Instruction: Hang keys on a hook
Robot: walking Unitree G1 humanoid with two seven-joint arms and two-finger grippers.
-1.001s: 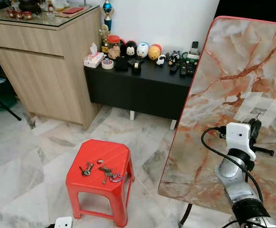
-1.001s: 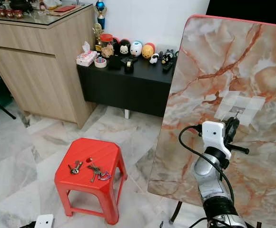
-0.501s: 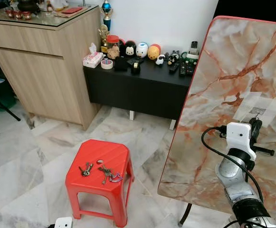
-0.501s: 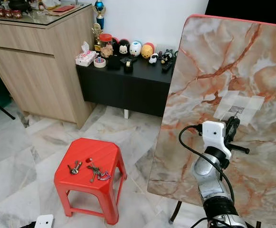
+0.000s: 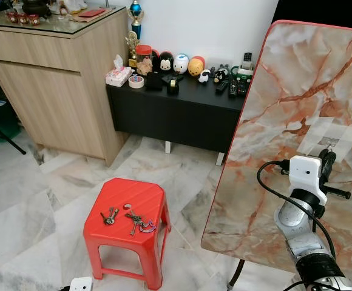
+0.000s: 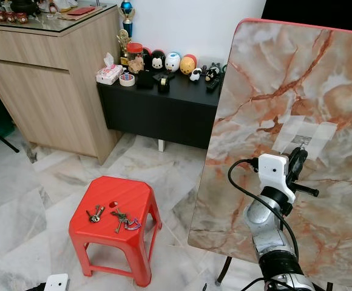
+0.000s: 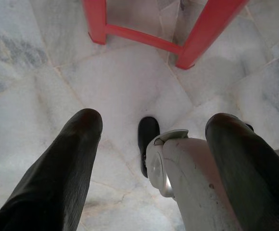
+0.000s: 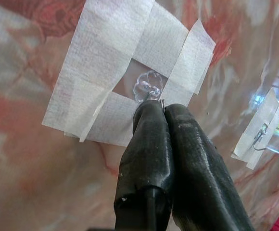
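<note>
The right gripper (image 8: 161, 108) is pinched shut on a small key ring (image 8: 162, 101) held right at the taped hook (image 8: 148, 89) (ring touching its tip, seemingly).

— What sort of place is this?
— A home living room: marble floor (image 5: 36, 200), a wooden sideboard (image 5: 60, 91), and beside it a black console (image 5: 176, 115) topped with cartoon figurines (image 5: 176, 62).
</note>
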